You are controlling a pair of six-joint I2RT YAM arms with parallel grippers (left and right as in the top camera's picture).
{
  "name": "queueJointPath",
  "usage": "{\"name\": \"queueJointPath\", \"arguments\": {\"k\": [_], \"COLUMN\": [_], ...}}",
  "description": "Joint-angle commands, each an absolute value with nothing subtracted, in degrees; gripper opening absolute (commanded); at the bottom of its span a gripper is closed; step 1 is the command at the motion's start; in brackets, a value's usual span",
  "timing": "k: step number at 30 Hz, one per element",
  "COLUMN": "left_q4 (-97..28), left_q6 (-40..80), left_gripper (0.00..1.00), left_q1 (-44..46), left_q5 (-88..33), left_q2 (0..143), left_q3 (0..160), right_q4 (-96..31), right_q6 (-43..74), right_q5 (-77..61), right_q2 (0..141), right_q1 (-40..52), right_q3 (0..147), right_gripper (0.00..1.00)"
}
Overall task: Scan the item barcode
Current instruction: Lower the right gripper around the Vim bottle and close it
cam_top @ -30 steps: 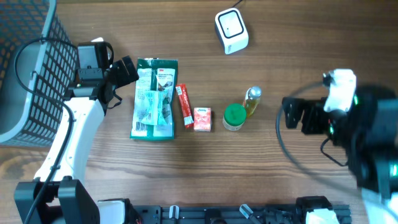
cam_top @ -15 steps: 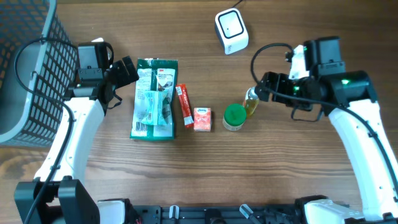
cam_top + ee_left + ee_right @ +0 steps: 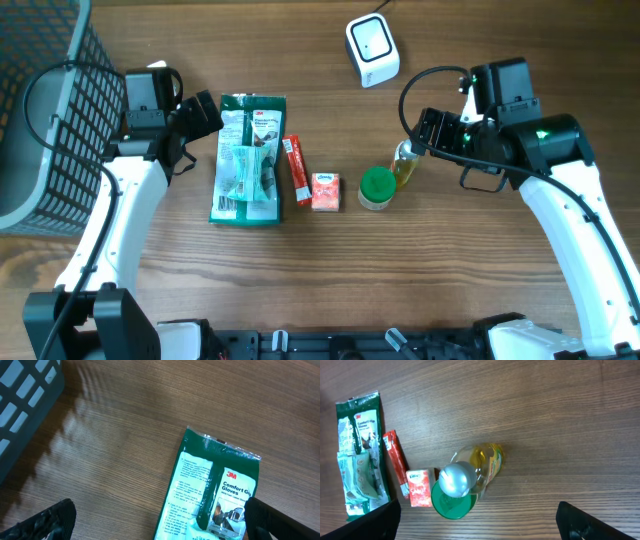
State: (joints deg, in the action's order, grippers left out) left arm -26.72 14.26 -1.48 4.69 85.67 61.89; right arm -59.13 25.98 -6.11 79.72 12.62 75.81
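Observation:
A white barcode scanner (image 3: 372,48) sits at the back of the table. In a row lie a green glove pack (image 3: 248,158), a red sachet (image 3: 296,170), a small red box (image 3: 325,190), a green-lidded jar (image 3: 377,187) and an upright yellow bottle (image 3: 405,163). My left gripper (image 3: 207,115) hangs open over the pack's top left corner (image 3: 210,490), holding nothing. My right gripper (image 3: 428,133) is open just right of the bottle. In the right wrist view the bottle (image 3: 480,467) and the jar's lid (image 3: 451,505) lie below the open right gripper (image 3: 480,525).
A dark mesh basket (image 3: 40,110) stands at the left edge, close behind my left arm; its corner shows in the left wrist view (image 3: 25,395). The scanner's cable runs off the back edge. Bare wood lies in front of the row of items.
My right arm has swung in from the right edge toward the centre and now hovers by the yellow bottle. The left arm and all items have stayed put.

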Motion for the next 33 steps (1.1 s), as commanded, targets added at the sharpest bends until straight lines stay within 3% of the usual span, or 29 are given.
{"name": "queueJointPath", "arguments": {"k": [1,15,20,33], "left_q4": [-26.6,-26.6,-26.6,-26.6], "left_q6": [13.8,13.8,13.8,13.8], "left_gripper": [1.0,1.0,1.0,1.0], "left_q1": [-1.7,-1.7,-1.7,-1.7], "left_q5": [5.2,5.2,5.2,5.2], "left_q2": [85.5,85.5,85.5,85.5], "left_q3": [62.3,62.3,62.3,62.3], "right_q4": [-58.5,-55.9,-56.6,-56.2], "right_q6": [27.1,27.7,32.9,34.5], "right_q5": [-5.0,-7.4,6.3,6.2], "right_q2": [80.3,81.9,86.0,95.6], "right_q1": [12.9,16.5,23.6,24.7], "right_q3": [76.4,76.4,76.4,76.4], "right_gripper": [1.0,1.0,1.0,0.97]}}
